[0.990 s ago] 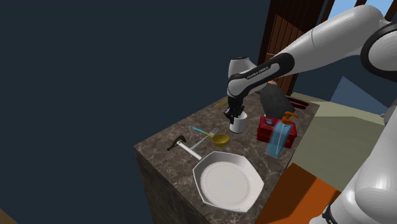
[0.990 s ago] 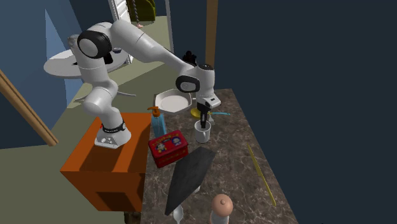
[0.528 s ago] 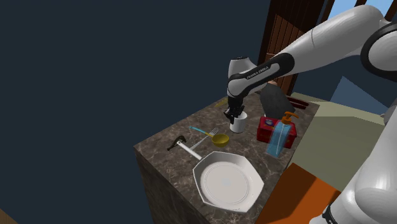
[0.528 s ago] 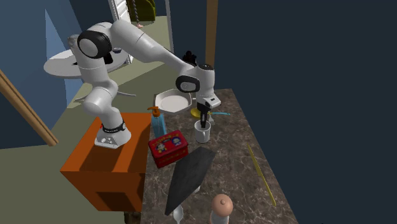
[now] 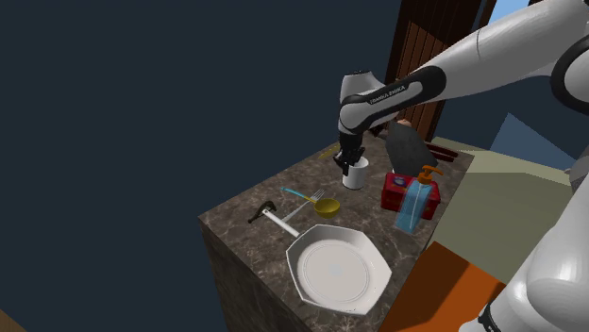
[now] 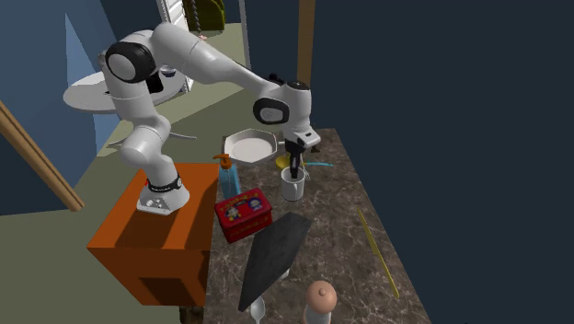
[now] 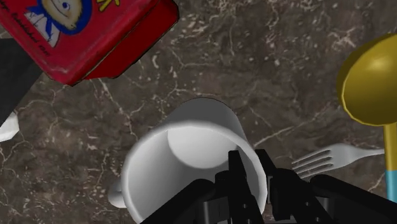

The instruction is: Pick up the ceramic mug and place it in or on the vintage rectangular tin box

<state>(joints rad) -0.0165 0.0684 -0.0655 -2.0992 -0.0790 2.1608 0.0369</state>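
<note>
Grip comes first: the claw (image 7: 250, 167) is pinching one wall of the mug (image 7: 184, 159), with one black finger inside the cup and the other pressed against the outside of the rim. The mug hangs directly beneath the claw, over the dark marbled countertop (image 7: 254, 63). I cannot tell whether its base has cleared the stone.

The mug is likely rigid and will not give under the fingers, so the hold depends on friction alone. The surface looks smooth and may be slick. A knock against the stone or the tin could chip it. It probably has moderate weight, and because the pinch sits off to one side, the cup may want to swing or tip. A slow carry with the wall seated deep between the fingers looks wisest. The small loop handle sits on the side of the mug away from the fingers and looks too small to offer a better hold.

The mug is plain white, round and straight-sided, open-mouthed and empty, with a pale grey shaded interior.

The red tin box (image 7: 83, 32), with a cartoon print on its lid, lies beyond the mug from the claw, near but apart. A fork (image 7: 324, 159) and a yellow spoon (image 7: 372, 83) lie on the claw's other side.
</note>
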